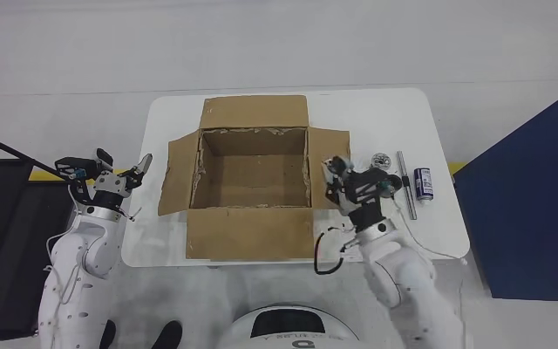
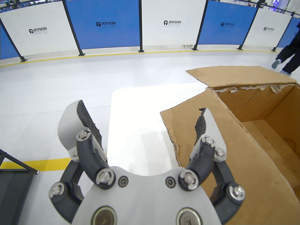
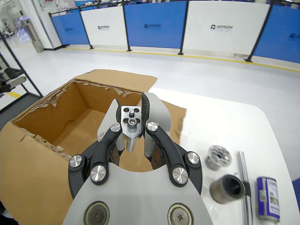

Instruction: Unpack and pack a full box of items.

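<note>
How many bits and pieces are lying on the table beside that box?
4, all right of the box: a flanged metal ring, a dark sleeve, a metal rod and a blue-white tube. A fifth part is held in the right claw. The arm may hide more.

The box (image 1: 253, 170) stands in the middle of the table (image 1: 392, 113). Right of the box lie a ring (image 3: 216, 156), a sleeve (image 3: 226, 188), a rod (image 3: 243, 176) and, farthest out, a can (image 3: 268, 196).

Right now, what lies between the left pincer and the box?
Only a bare strip of table, seen in the top view, separates the left pincer from the box flap.
</note>
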Available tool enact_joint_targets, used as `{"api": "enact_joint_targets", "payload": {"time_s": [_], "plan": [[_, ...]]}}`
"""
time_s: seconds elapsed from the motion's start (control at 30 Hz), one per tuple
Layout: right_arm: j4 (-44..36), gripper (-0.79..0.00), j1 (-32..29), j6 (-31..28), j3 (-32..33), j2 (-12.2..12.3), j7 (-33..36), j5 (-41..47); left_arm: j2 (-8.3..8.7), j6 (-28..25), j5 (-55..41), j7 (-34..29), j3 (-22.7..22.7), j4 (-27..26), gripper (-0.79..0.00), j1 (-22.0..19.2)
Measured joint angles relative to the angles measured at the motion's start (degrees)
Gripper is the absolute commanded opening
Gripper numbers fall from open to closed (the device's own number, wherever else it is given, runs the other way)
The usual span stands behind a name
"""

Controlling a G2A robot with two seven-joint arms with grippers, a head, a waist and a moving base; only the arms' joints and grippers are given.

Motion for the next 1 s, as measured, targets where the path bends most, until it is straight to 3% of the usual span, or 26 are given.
{"api": "enact_joint_targets", "payload": {"time_s": [0.23, 0.4, 0.43, 0.5, 0.73, 0.83, 1.0], "plan": [[19.9, -0.785, 24.2, 10.9, -20.8, -5.7, 13.8, -4.7, 0.00, 0.0, 0.0, 0.0, 0.0, 0.0, 0.000, 0.0], [32.4, -0.785, 35.0, 18.0, -29.6, -10.2, 18.8, -3.4, 0.00, 0.0, 0.0, 0.0, 0.0, 0.0, 0.000, 0.0], [34.6, -0.625, 36.6, 18.6, -31.0, -11.1, 20.0, -2.7, 0.00, 0.0, 0.0, 0.0, 0.0, 0.0, 0.000, 0.0], [37.0, -0.499, 38.2, 19.4, -32.7, -12.2, 21.4, -2.4, 0.00, 0.0, 0.0, 0.0, 0.0, 0.0, 0.000, 0.0], [38.9, -0.397, 39.2, 21.4, -33.6, -14.3, 22.4, -1.4, 0.00, 0.0, 0.0, 0.0, 0.0, 0.0, 0.000, 0.0], [36.6, -0.299, 37.5, 21.8, -32.2, -14.2, 21.3, -1.7, 0.00, 0.0, 0.0, 0.0, 0.0, 0.0, 0.000, 0.0], [28.4, -0.320, 31.3, 22.6, -27.2, -12.5, 17.5, -4.1, 0.00, 0.0, 0.0, 0.0, 0.0, 0.0, 0.000, 0.0]]}}
